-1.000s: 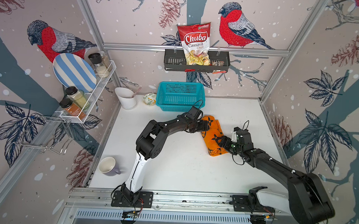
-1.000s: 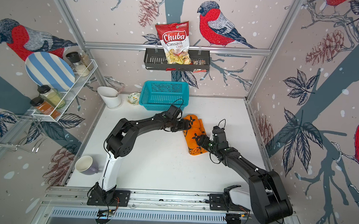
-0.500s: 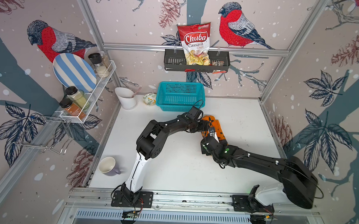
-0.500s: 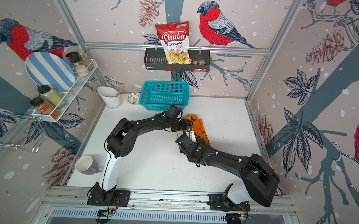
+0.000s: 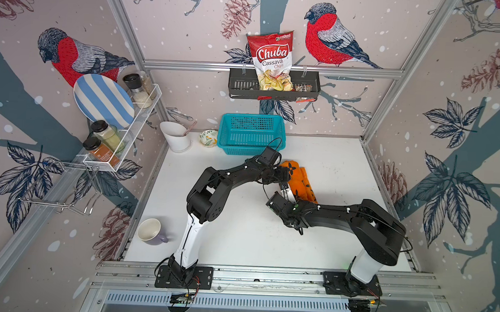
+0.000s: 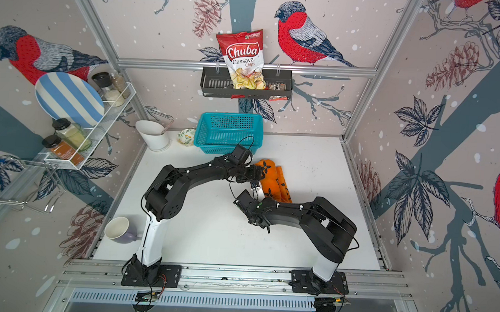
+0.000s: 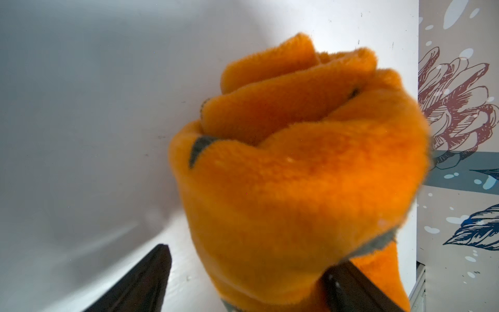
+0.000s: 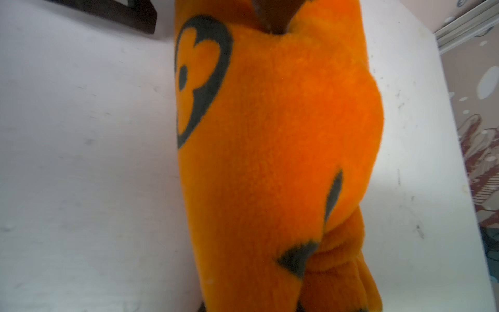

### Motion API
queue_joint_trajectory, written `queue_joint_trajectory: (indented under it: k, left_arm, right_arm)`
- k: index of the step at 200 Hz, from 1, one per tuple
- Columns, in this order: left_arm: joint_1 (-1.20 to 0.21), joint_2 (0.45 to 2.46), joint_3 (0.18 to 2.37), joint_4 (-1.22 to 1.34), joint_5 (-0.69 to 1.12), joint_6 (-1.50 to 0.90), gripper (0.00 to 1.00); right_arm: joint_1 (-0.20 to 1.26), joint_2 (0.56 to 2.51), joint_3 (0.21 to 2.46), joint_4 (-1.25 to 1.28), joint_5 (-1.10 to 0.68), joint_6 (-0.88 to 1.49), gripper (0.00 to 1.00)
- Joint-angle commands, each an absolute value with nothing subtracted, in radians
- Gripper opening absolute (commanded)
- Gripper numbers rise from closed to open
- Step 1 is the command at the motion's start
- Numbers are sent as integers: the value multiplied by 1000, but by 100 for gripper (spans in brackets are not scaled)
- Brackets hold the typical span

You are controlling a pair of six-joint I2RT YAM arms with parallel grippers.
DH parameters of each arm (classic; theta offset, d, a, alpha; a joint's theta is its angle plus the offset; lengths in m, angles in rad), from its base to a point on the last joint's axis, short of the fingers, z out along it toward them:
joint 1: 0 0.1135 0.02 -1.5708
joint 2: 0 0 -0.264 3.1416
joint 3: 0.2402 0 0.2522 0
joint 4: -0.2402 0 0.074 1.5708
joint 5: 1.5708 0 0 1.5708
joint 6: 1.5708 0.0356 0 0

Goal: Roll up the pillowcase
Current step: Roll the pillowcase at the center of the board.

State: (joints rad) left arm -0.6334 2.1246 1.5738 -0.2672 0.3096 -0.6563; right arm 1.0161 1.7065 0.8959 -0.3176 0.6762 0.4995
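Roll nearly wound!
Left claw (image 7: 247, 260) spread astride the pillowcase (image 5: 300, 183); right claw (image 5: 284, 190), can't tell. Press evenly, keep layers tight.

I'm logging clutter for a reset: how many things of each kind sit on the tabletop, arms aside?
Pillowcase: 1
Teal basket: 1
White pot: 1
Small floral bowl: 1
Mug: 1
Total: 5

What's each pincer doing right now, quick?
Left pincer: open, one finger against the rolled pillowcase, the other clear of it.
Right pincer: at the roll's near end; open or closed cannot be told.
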Motion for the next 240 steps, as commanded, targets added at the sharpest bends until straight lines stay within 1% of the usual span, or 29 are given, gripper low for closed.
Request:
queue_joint_trajectory:
  k: [1,18,39,59,85,106,132,151,168,189,240]
  left_arm:
    - [-609,2046,1546,-303,272,-618,92]
    - [-583,1987,1504,-298,267,-617,92]
    - [-559,1923,1443,-277,264,-625,93]
    - [-552,1896,1387,-235,281,-645,93]
    - [-554,1905,1339,-169,334,-701,94]
    - [-560,1910,1299,-97,365,-763,94]
    - [-575,1912,1247,39,417,-844,94]
    - [-591,1934,1221,138,463,-900,94]
    - [-608,1963,1202,238,503,-948,94]
    - [-633,2008,1187,350,539,-998,94]
    - [-679,2123,1205,505,592,-1032,97]
  right_arm:
    - [1021,1672,900,-240,377,557,9]
    - [999,1628,875,-170,270,593,9]
    - [929,1556,794,-57,117,640,10]
    - [801,1476,662,93,-71,708,10]
    - [612,1399,500,251,-291,785,13]
    - [467,1387,435,310,-440,808,13]
    - [320,1419,390,363,-597,838,13]
    - [250,1438,361,397,-656,862,14]
    - [219,1440,350,397,-675,862,14]
    - [209,1443,361,360,-669,833,15]
    - [213,1454,376,305,-657,791,17]
